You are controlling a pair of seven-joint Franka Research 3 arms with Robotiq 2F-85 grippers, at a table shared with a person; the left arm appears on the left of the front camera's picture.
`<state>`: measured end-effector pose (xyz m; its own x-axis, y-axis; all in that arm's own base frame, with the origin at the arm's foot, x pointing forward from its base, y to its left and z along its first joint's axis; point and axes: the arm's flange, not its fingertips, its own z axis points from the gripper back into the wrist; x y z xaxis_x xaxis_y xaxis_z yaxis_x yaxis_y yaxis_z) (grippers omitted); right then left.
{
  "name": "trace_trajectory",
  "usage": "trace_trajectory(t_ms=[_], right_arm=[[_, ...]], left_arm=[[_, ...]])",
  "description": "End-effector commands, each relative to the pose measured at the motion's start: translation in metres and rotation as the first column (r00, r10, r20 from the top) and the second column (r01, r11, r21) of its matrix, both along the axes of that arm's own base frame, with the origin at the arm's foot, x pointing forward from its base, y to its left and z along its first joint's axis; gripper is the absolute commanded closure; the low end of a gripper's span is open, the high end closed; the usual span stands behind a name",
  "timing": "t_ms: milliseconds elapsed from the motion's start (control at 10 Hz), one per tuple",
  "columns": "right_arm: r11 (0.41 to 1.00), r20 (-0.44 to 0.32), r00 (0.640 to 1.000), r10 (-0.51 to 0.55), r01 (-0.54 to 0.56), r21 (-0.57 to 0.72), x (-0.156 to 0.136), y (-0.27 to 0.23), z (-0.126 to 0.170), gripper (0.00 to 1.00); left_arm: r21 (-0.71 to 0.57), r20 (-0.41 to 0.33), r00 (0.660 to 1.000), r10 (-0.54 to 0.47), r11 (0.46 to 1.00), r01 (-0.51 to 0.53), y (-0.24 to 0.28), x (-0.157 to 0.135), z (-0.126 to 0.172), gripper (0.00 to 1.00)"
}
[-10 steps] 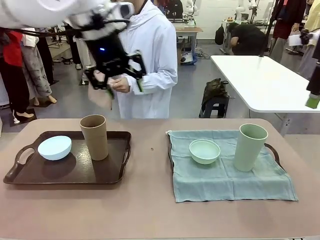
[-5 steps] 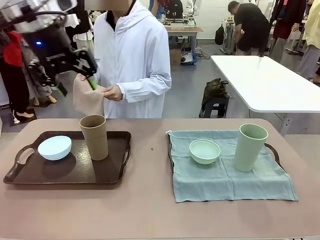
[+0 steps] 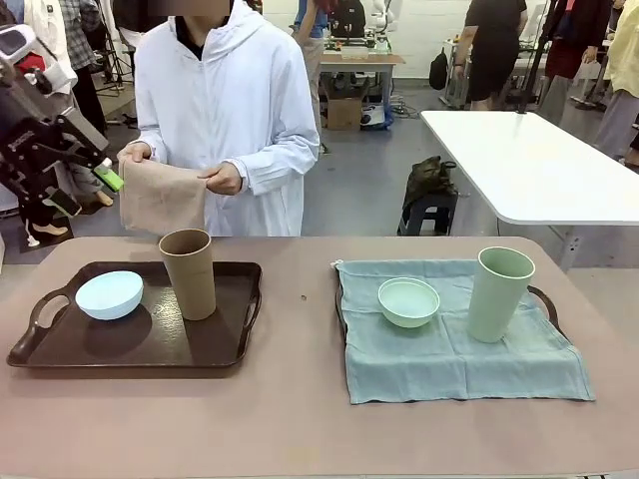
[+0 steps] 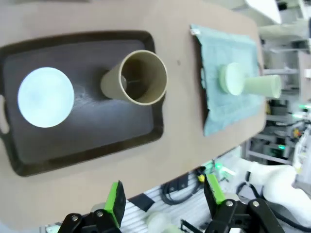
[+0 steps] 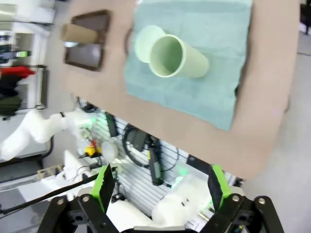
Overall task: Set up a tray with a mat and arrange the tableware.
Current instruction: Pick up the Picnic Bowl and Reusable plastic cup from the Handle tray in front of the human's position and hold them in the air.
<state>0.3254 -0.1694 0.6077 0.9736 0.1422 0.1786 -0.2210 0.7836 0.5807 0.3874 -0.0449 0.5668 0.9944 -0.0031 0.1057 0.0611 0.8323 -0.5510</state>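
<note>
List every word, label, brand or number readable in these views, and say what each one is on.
No text can be read.
The tan-brown cup, pale blue bowl, mint green bowl, pale green cup, dark tray and green mat are all plain.
Farther off, nothing is sharp enough to read.

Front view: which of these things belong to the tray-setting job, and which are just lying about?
Job: dark tray, pale blue bowl, tan-brown cup, teal mat, mint green bowl, pale green cup, tan cloth held up.
Just about: white table behind, black stool with a bag.
</note>
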Motion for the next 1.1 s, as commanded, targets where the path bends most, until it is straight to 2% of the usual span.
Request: trace_trajectory(t_ms=[0,200,400,700,800,900,1000], right_arm=[[0.986,-0.041,0.998,0.038,-0.03,0.164,0.008,-0.015,-0.001,0.0],[0.962,-0.046,0.998,0.046,-0.032,0.272,0.007,-0.027,-0.01,0.0],[0.949,-0.071,0.996,0.046,-0.022,0.313,0.006,-0.037,-0.018,0.0],[0.948,-0.099,0.992,0.076,-0.041,0.317,0.006,-0.043,-0.026,0.0],[0.971,-0.112,0.986,0.126,-0.099,0.219,0.004,-0.04,-0.03,0.0],[0.986,-0.015,0.986,0.167,-0.167,-0.018,0.004,-0.023,-0.024,0.0],[0.959,-0.112,0.991,0.066,-0.031,0.283,0.004,-0.04,-0.031,0.0]], left_arm=[[-0.147,-0.033,0.999,0.012,0.989,-0.017,0.022,-0.002,-0.017,0.14],[-0.263,0.005,0.997,0.077,0.962,-0.073,0.051,-0.025,-0.032,0.14],[-0.362,0.021,0.988,0.154,0.922,-0.137,0.079,-0.061,-0.044,0.14],[-0.401,0.004,0.961,0.275,0.881,-0.25,0.108,-0.104,-0.049,0.14],[-0.378,0.023,0.945,0.326,0.878,-0.294,0.105,-0.112,-0.048,0.14],[-0.377,-0.005,0.971,0.241,0.899,-0.225,0.107,-0.089,-0.049,0.14],[-0.377,-0.005,0.971,0.241,0.899,-0.225,0.107,-0.089,-0.049,0.14]])
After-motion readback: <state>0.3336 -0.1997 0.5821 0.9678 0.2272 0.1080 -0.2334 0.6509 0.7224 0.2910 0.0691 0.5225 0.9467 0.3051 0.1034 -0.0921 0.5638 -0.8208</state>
